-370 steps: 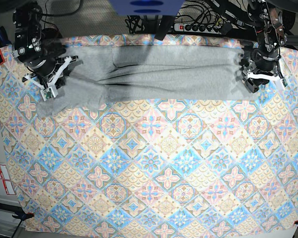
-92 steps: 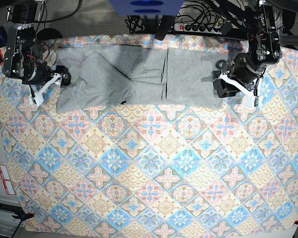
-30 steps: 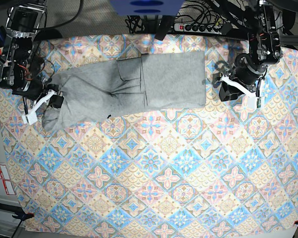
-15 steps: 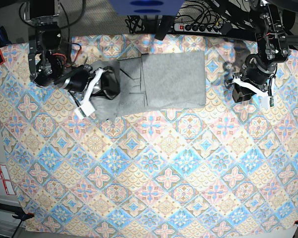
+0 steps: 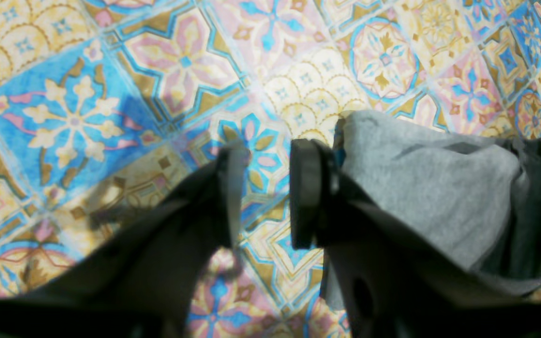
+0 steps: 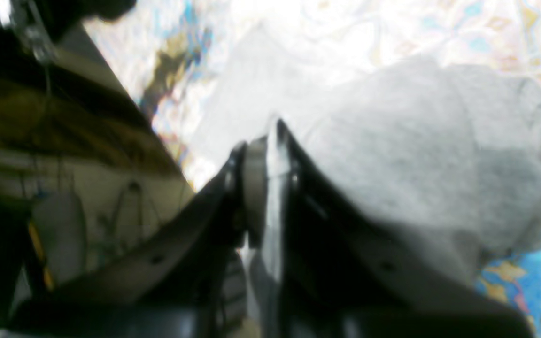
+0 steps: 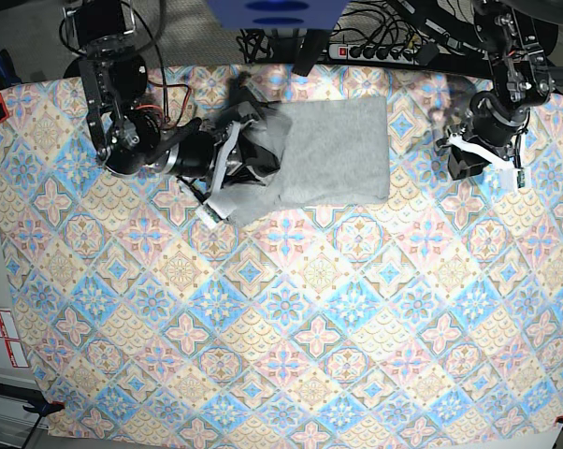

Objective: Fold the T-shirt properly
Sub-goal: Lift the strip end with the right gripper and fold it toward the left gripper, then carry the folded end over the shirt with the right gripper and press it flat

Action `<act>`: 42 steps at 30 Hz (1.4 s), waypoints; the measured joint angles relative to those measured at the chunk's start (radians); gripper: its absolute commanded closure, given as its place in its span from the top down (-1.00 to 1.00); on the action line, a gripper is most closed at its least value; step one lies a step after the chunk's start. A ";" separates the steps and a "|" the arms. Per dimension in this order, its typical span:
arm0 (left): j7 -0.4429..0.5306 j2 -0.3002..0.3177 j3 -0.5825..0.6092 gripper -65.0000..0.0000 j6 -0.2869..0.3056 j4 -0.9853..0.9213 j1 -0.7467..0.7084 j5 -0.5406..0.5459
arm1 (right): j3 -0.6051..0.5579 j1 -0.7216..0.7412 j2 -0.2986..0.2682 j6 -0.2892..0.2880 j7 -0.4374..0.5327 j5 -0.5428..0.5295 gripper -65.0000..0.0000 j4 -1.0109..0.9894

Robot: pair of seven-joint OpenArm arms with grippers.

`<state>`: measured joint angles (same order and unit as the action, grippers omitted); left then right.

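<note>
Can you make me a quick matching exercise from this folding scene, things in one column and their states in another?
Column A:
1. left hand
2. right hand
3. T-shirt
4. tablecloth

Column B:
a. grey, partly folded
b. open, holding nothing
c. pastel diamond pattern
d. shut on grey cloth

Pairs: 1-b, 2-d, 3-a, 4-c
</note>
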<state>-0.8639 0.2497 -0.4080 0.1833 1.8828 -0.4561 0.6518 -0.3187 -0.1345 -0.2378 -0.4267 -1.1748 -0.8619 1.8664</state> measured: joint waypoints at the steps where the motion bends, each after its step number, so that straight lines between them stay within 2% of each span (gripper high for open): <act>1: 0.000 0.000 0.000 -0.48 -0.001 0.000 -0.002 0.000 | -0.018 0.015 0.000 -0.001 -0.014 -0.003 -0.88 0.000; 7: 0.000 0.000 0.000 -0.48 -0.002 0.000 -0.005 -0.004 | -0.148 0.127 -0.001 -0.008 -0.014 -0.002 -0.88 -0.003; 9: 0.000 0.000 0.001 -0.48 -0.001 0.000 -0.008 -0.003 | -0.190 0.156 0.000 -0.056 -0.018 0.023 -0.88 -0.007; 12: 0.000 0.000 0.000 -0.48 -0.003 0.000 -0.010 -0.005 | -0.281 0.200 -0.001 -0.175 -0.051 0.133 -0.88 -0.007; 18: -0.001 0.000 0.000 -0.48 -0.006 0.000 -0.010 -0.005 | -0.441 0.290 0.000 -0.265 -0.041 0.257 -0.88 -0.037; 23: 0.000 -0.004 0.001 -0.48 -0.006 -0.001 -0.010 -0.007 | -0.507 0.348 0.011 -0.269 -0.048 0.269 -0.88 -0.141; 27: -0.002 -0.008 0.001 -0.48 -0.006 -0.001 -0.024 -0.004 | -0.526 0.379 0.077 -0.269 -0.032 0.269 -0.88 -0.186; 35: 0.000 -0.006 0.002 -0.48 -0.007 -0.002 -0.024 -0.007 | -0.557 0.406 0.139 -0.269 -0.042 0.279 -0.88 -0.282; 42: 0.000 -0.029 0.002 -0.48 -0.006 -0.002 -0.024 -0.004 | -0.559 0.406 0.166 -0.269 0.048 0.275 -0.48 -0.341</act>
<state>-0.8639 0.2207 -0.4057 0.1772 1.8812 -0.4797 0.6479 -0.8780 0.2714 -0.0719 -0.6952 -1.1267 -0.5865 1.5253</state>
